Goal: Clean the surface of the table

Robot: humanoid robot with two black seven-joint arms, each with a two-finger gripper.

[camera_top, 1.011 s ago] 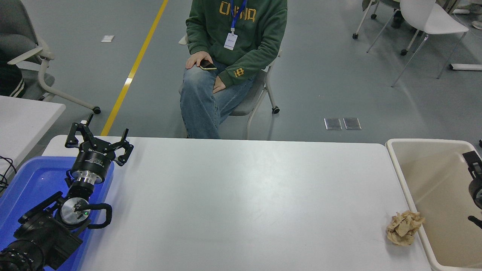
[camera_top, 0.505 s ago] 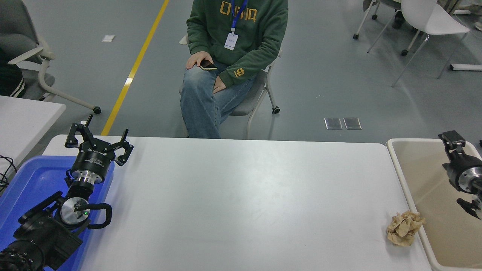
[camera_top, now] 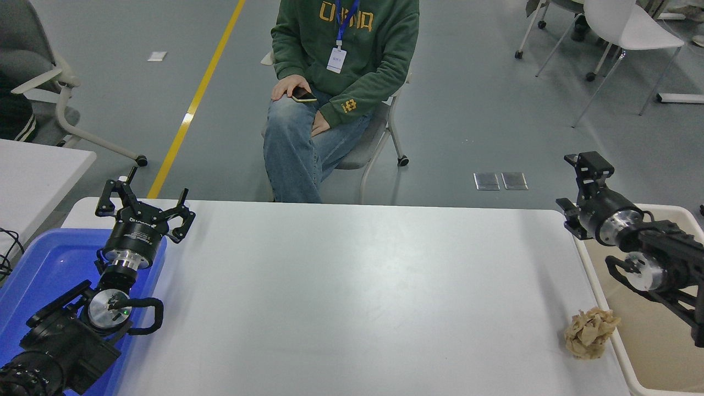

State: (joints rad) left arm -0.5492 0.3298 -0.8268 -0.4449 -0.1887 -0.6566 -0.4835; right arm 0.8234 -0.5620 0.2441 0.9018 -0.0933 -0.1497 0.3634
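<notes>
Now my right gripper has swung in from the right edge, up and forward over the half second, and hangs above the far right corner of the table surface, just over the rim of the beige bin that stands against the table's right side. A second ago only a sliver of it showed inside the bin. I cannot tell from this angle whether its fingers are apart or together; nothing is seen in them.

The crumpled brown paper ball has not moved: it lies at the right edge of the table, toward the near right corner, touching or nearly touching the bin's wall. I judge it the one thing left to clear, and I am now above and beyond it, so the next move would be left over the table, still raised.

Room is tight on the bin side, since the wall stands right against the ball; the open approach is from the left or above. The middle of the table is bare.

My left gripper is parked over the blue tray at the near left corner, fingers spread.

A seated person is beyond the far edge, well apart.
</notes>
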